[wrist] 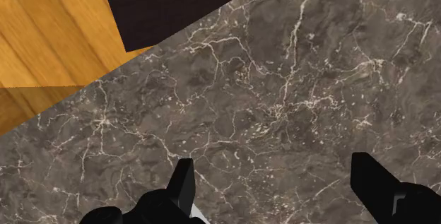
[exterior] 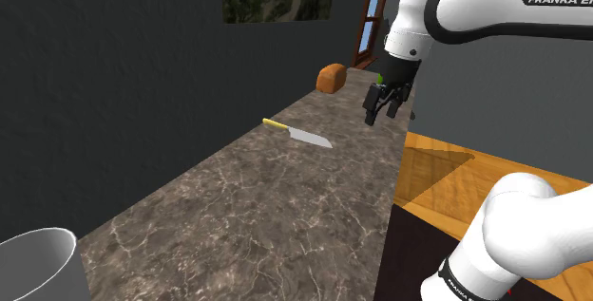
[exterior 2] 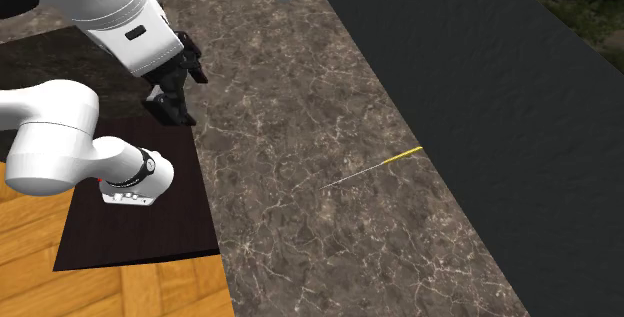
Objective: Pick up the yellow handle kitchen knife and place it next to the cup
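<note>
A knife with a yellow handle and a grey blade [exterior: 302, 134] stands on its edge on the dark marble counter [exterior: 257, 204], near the wall side. From above it looks thin, a pale blade with a yellow end [exterior 2: 375, 166]. A pale grey cup [exterior: 33, 263] stands at the counter's near end, in the shoulder view's lower left corner. My black gripper [exterior: 383, 107] hangs above the counter's edge, to the right of the knife and well apart from it. Its fingers [wrist: 185, 180] stand apart over bare marble with nothing between them. The gripper [exterior 2: 172, 105] is also seen by the counter's left edge.
A brown loaf [exterior: 332, 78] sits at the counter's far end. Dark grey wall runs along the counter's far side. Beside the counter lie the dark stand top [exterior 2: 130, 215] and a wooden floor [exterior: 447, 176]. A window [exterior: 373, 19] stands beyond.
</note>
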Robot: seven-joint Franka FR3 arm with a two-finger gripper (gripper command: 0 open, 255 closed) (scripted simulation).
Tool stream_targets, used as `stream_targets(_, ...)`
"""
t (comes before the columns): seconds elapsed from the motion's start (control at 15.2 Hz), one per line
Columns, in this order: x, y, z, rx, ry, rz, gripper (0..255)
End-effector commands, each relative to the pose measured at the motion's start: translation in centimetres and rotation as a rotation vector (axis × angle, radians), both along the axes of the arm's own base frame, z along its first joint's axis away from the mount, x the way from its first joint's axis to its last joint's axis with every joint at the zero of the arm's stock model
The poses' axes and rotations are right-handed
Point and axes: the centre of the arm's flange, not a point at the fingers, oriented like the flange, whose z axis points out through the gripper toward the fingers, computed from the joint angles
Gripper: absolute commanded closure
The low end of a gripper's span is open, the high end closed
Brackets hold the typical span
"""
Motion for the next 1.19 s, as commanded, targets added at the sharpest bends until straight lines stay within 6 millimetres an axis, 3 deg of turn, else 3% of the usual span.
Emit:
stream_targets(0.0, 0.0, 0.0, 0.0, 0.000, 0.000, 0.000, 0)
stream_targets(0.59, 9.9, -5.9, -5.0, 0.048, 0.021, 0.120, 0)
stream_targets(1.12, 19.1, -9.8, -9.8, 0.090, 0.040, 0.227, 0)
